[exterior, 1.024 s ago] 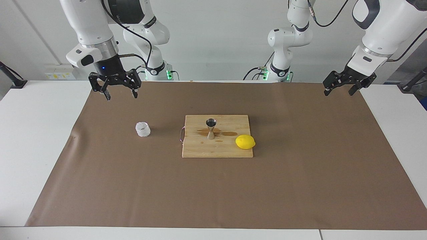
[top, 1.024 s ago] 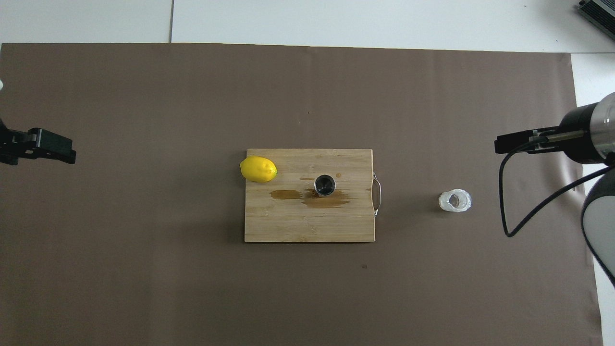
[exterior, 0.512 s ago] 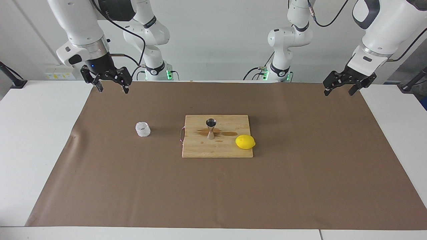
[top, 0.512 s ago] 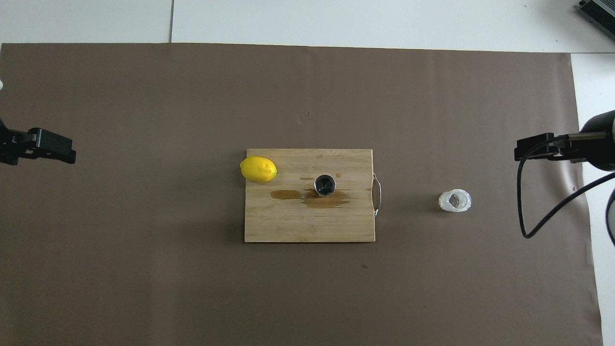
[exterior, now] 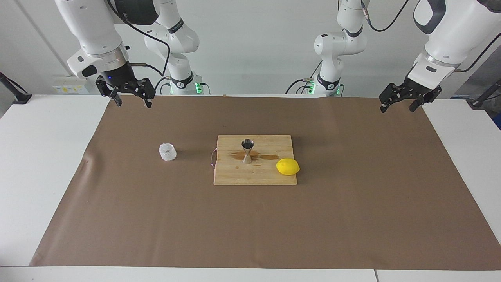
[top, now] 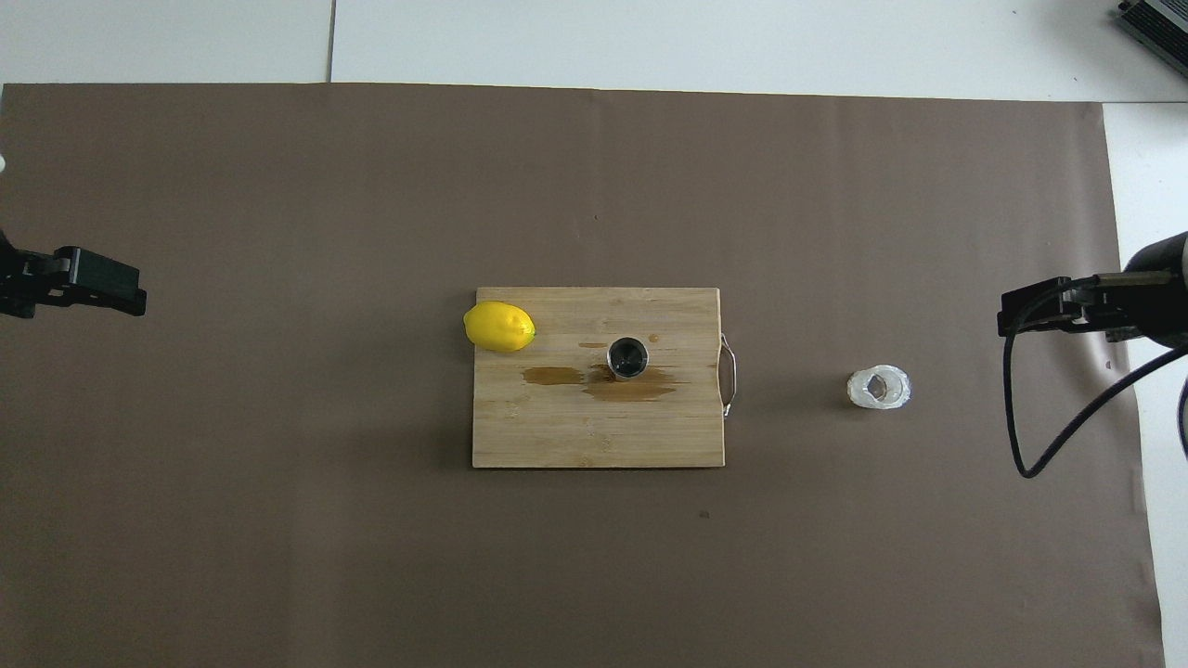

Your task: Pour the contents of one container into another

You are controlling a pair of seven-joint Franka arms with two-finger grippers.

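The white bumpy cup (exterior: 167, 152) stands upright on the brown mat, toward the right arm's end of the cutting board; it also shows in the overhead view (top: 878, 387). The steel jigger (exterior: 247, 150) stands upright on the wooden cutting board (exterior: 254, 177), with dark liquid inside in the overhead view (top: 627, 357). My right gripper (exterior: 134, 104) is open and empty, raised over the mat's edge close to the robots, well apart from the cup. My left gripper (exterior: 396, 110) is open and empty, waiting over the mat's corner at the left arm's end.
A yellow lemon (exterior: 287, 167) lies on the board's corner toward the left arm's end. Brown wet stains (top: 631, 387) spread on the board (top: 557, 436) around the jigger. The board has a metal handle (top: 729, 374) facing the cup.
My right gripper has drawn back from near the cup toward the robots' edge of the mat, then nearly stopped. The left arm, cup and jigger have not moved.
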